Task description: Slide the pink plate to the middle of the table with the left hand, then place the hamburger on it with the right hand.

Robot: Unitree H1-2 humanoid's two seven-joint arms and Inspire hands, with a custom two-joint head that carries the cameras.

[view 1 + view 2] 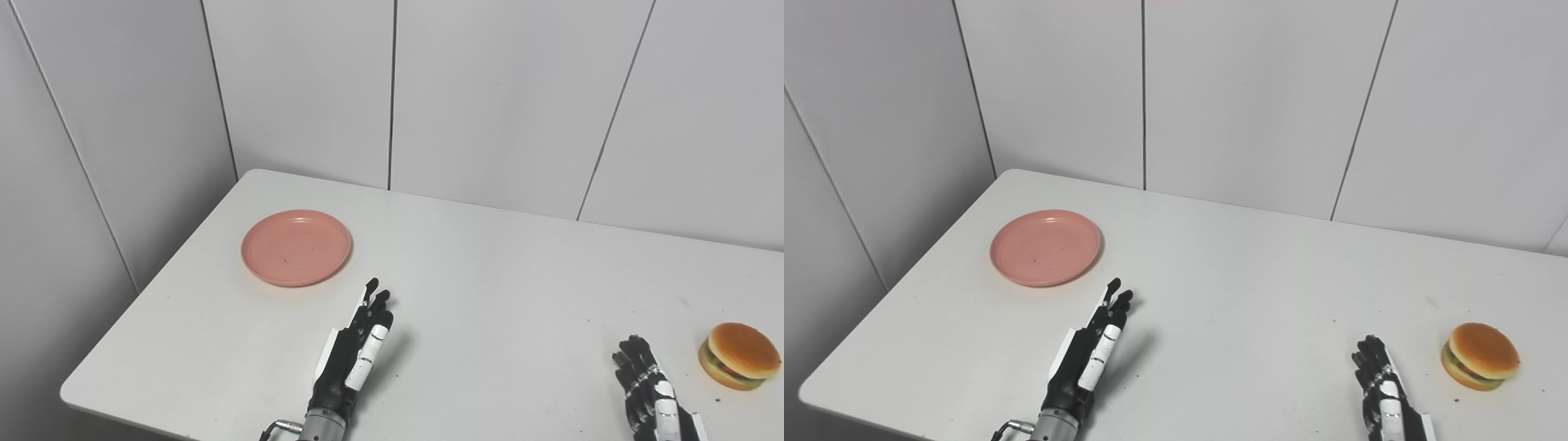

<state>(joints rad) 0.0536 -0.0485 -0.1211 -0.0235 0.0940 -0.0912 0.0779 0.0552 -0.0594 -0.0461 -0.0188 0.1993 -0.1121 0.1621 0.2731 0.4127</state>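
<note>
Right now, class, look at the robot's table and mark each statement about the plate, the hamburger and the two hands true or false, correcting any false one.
1. The pink plate is empty. True.
2. The hamburger sits on the plate. False: it rests on the white table at the far right, well away from the plate.
3. The left hand holds nothing, its fingers stretched out toward the plate. True.
4. The left hand is touching the plate's rim. False: bare table shows between the fingertips and the plate.
5. The right hand is closed on the hamburger. False: it lies beside the hamburger with a gap between them.
</note>
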